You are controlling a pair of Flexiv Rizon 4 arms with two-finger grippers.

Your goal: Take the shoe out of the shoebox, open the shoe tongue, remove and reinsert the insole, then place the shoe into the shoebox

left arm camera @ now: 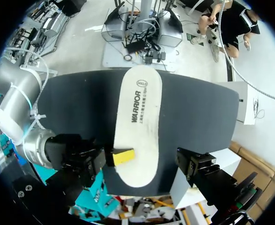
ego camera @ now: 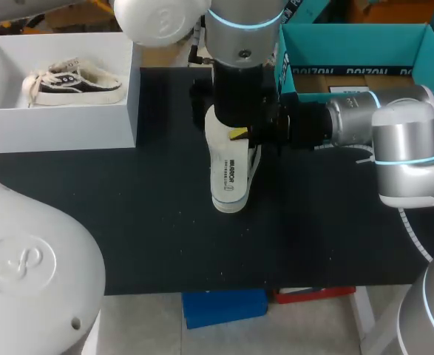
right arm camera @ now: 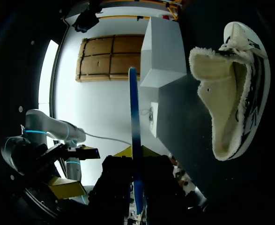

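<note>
Yellow-tipped, our right claw [left arm camera: 122, 157] pinches the white insole [left arm camera: 137, 117], held over the shoe [right arm camera: 235, 93] on the desk [ego camera: 128, 222]. Our left claw [left arm camera: 139, 176] hangs spread wide, gripping nothing. We judge it best to lead toe-first into the opening, keeping the insole flat.

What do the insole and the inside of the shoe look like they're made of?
Insole: looks like thin foam under a smooth, matte cream top sheet with print; seen edge-on it is a slim strip with a blue layer. Shoe: the lining looks like cream fleece or plush, fuzzy and nubbly around the opening; the sole's rim seems smooth white rubber.
</note>
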